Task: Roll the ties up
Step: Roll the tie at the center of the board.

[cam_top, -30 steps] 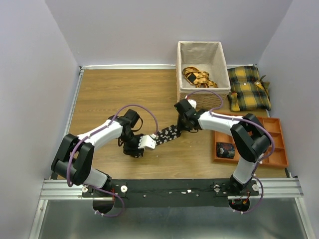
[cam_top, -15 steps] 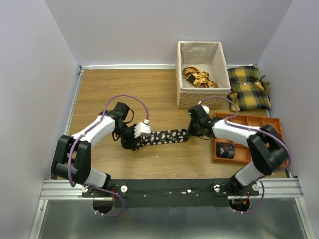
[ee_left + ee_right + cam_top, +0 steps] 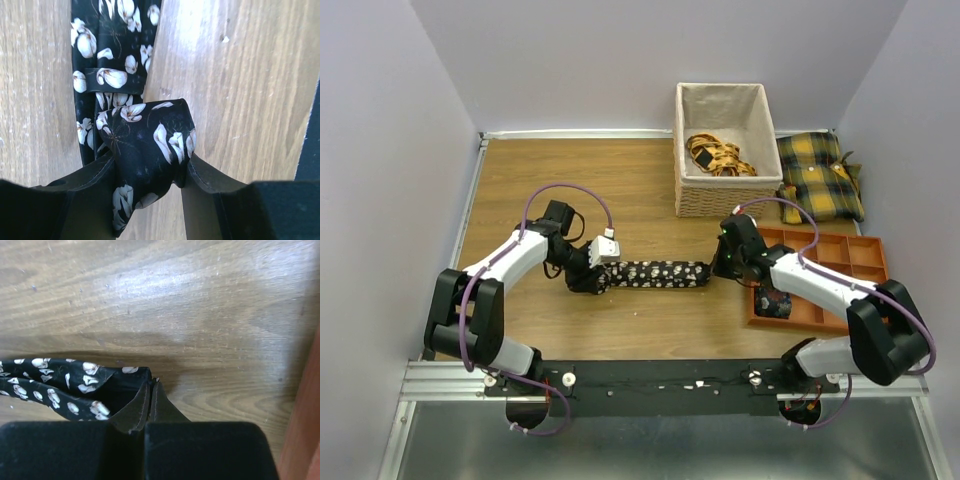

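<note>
We are working on one tie point(image 3: 655, 273), which is lying stretched in a straight strip across the wooden table point(image 3: 540, 180), running between our two arms. Our left gripper point(image 3: 150, 175) is pinching the tie's left end, where the fabric is held in a thick roll between the jaws, while the rest of the strip is trailing away flat. Our right gripper point(image 3: 150, 387) is sitting at the opposite end with its fingers pressed together. They are apparently nipping the thin edge of the fabric, which is rising off the wood to meet the tips. We are judging the roll on this tie as well along: several turns, with only a short end waiting to be wound. A dark coil point(image 3: 775, 302), apparently a finished tie, is resting in the near-left compartment of the orange tray point(image 3: 865, 262), partly hidden under the right arm. In the basket point(image 3: 720, 100), orange patterned strips point(image 3: 718, 155) are lying in a heap, and we are not able to tell whether those are needing rolling too
</note>
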You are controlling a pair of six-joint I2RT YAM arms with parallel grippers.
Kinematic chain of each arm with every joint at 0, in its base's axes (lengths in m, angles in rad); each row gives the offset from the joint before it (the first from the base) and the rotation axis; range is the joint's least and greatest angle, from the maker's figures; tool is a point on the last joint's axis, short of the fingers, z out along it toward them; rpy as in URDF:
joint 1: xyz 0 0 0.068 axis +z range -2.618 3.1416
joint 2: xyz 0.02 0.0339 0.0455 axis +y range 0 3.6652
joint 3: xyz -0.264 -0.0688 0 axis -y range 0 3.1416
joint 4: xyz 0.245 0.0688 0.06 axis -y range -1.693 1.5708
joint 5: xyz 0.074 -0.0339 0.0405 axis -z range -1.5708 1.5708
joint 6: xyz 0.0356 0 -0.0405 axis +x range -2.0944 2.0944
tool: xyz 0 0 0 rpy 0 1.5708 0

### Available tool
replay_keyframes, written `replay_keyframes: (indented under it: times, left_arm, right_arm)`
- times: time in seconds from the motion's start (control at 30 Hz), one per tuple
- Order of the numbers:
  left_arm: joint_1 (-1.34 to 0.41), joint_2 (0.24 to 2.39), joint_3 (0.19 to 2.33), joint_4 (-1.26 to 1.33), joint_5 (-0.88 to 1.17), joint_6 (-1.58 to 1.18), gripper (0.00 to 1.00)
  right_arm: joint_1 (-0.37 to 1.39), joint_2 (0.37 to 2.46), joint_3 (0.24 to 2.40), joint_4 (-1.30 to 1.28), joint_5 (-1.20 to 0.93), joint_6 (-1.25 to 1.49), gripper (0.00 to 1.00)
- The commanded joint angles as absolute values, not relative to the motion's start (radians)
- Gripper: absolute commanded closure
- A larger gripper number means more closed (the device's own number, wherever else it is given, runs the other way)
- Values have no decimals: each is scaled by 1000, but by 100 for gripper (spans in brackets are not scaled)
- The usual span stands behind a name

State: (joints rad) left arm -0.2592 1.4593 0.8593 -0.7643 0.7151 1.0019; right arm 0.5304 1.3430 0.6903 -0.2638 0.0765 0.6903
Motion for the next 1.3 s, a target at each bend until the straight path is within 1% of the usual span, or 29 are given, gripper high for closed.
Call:
replay_keyframes:
  times: [0.0, 0.13, 0.27, 0.3, 0.33, 0.37, 0.4, 0.43, 0.5, 0.57, 0.6, 0.73, 0.9, 0.97, 1.03, 1.07, 1.17, 1.2, 1.23, 1.27]
  left_arm:
    - [-281, 1459, 900, -782, 791, 1034, 49]
    - [-287, 1457, 902, -781, 845, 1071, 49]
    - [-284, 1462, 893, -640, 911, 916, 49]
    - [-284, 1471, 882, -591, 893, 870, 49]
    - [-284, 1474, 849, -537, 815, 804, 50]
    - [-284, 1476, 832, -472, 774, 819, 51]
    - [-284, 1479, 818, -471, 731, 854, 51]
    - [-282, 1483, 799, -474, 672, 902, 51]
    - [-276, 1492, 816, -533, 692, 989, 51]
    - [-276, 1502, 853, -647, 701, 1116, 51]
    - [-276, 1517, 865, -669, 681, 1130, 51]
    - [-276, 1555, 919, -713, 559, 1143, 51]
    - [-281, 1546, 874, -686, 462, 1163, 50]
    - [-291, 1555, 867, -677, 445, 1151, 50]
    - [-328, 1562, 847, -640, 411, 1120, 51]
    - [-346, 1565, 844, -617, 400, 1114, 51]
    - [-387, 1601, 871, -644, 387, 1082, 52]
    - [-390, 1614, 877, -649, 382, 1072, 52]
    - [-393, 1618, 887, -653, 377, 1068, 52]
    - [-394, 1618, 887, -655, 361, 1066, 52]
  right_arm:
    - [515, 1436, 704, -265, 31, 649, 99]
    - [514, 1503, 739, -279, 5, 629, 99]
    - [514, 1549, 738, -284, 6, 614, 99]
    - [512, 1554, 738, -288, 6, 614, 99]
    - [512, 1549, 738, -290, 5, 611, 99]
    - [512, 1546, 738, -291, 6, 606, 99]
    - [512, 1540, 735, -298, 9, 604, 99]
    - [511, 1533, 735, -301, 14, 600, 99]
    - [502, 1516, 739, -317, 18, 585, 99]
    - [497, 1500, 747, -333, 32, 565, 99]
    - [492, 1497, 752, -353, 40, 560, 99]
    - [469, 1454, 759, -371, 48, 542, 99]
    - [465, 1399, 767, -400, 54, 502, 99]
    - [465, 1375, 764, -381, 8, 479, 99]
    - [465, 1399, 781, -376, -46, 445, 99]
    - [465, 1410, 796, -389, -52, 445, 98]
    - [465, 1390, 813, -390, -64, 451, 72]
    - [465, 1373, 810, -364, -74, 457, 58]
    - [465, 1355, 810, -354, -77, 462, 52]
    - [465, 1321, 814, -347, -78, 463, 50]
